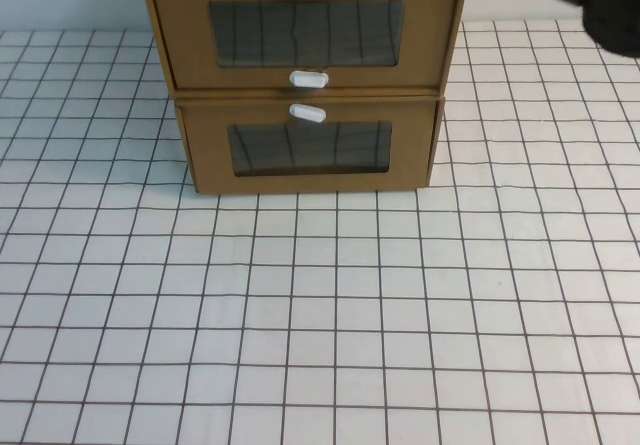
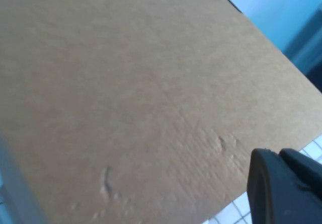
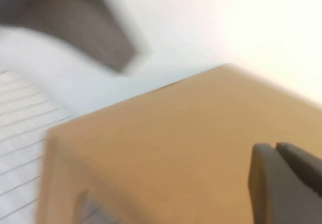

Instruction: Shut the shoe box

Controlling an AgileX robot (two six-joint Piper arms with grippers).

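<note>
Left tool [image 2: 284,186] is seen close over a plain cardboard face; whether it is released or clenched cannot be told. Right tool [image 3: 287,183] is held above the box top, state likewise unclear. Shoe box [image 1: 305,27] is stacked on the lower box [image 1: 308,145] at the bench's [image 1: 320,315] far edge, its top cut off. Wide open room is left in front.

Stacked boxes [image 1: 305,85] block the back; the table's [image 1: 320,315] front lies open.
</note>
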